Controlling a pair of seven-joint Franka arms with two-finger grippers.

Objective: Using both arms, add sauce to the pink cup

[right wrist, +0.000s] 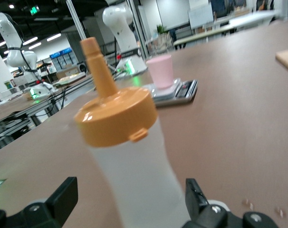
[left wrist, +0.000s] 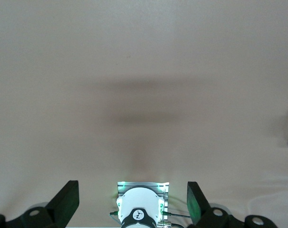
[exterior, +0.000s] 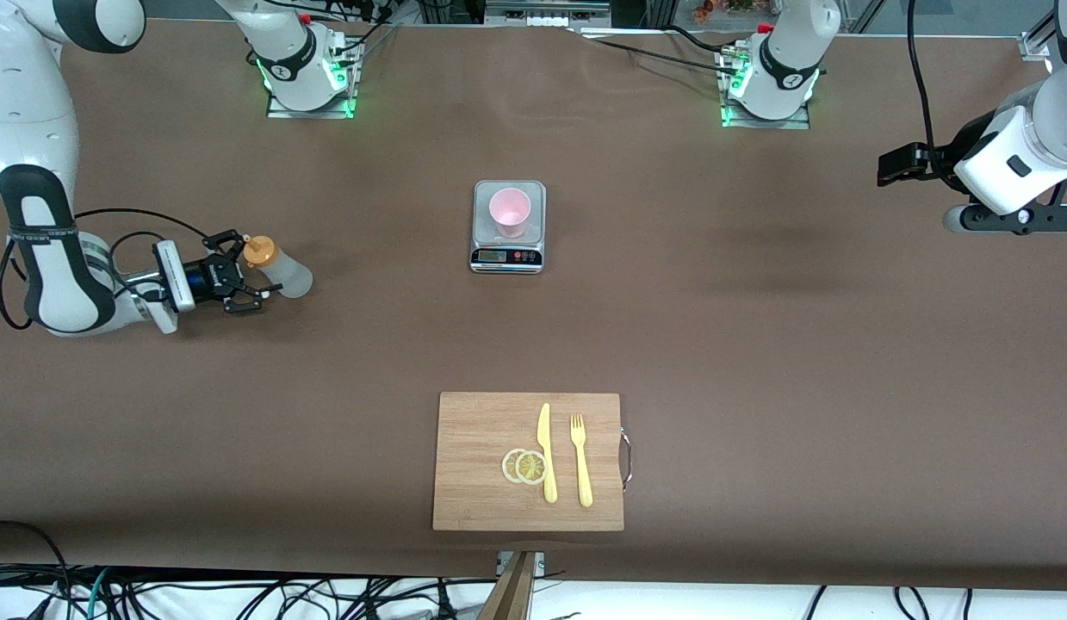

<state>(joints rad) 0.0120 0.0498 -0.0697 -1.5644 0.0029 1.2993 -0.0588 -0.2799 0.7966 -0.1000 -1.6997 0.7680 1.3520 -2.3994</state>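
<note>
Cutting board (exterior: 477, 465): lying nearest the front camera, close to the surface's (exterior: 757, 344) near edge, carrying a yellow knife (exterior: 546, 454), a yellow fork (exterior: 580, 461) and two lemon slices (exterior: 524, 466).
Open room: bare brown surface is stretching between the board and the scale, and widely toward the left arm's end.
Sauce bottle (exterior: 292, 277): standing on the surface toward the right arm's end, farther from the camera than the board, well apart from the cup; its long axis is running roughly upright, with the orange nozzle pointing up.
Right end effector (exterior: 251, 271): reaching in low and level, its fingers (right wrist: 63, 197) standing apart on either side of the bottle's body.
Scale (exterior: 508, 256): sitting mid-surface, its display facing the front camera.
Pink cup (exterior: 509, 213): standing upright on the scale's platform, mouth opening upward.
Left end effector (left wrist: 133, 187): waiting in the air over bare surface at the left arm's end, fingers spread apart and holding nothing.
</note>
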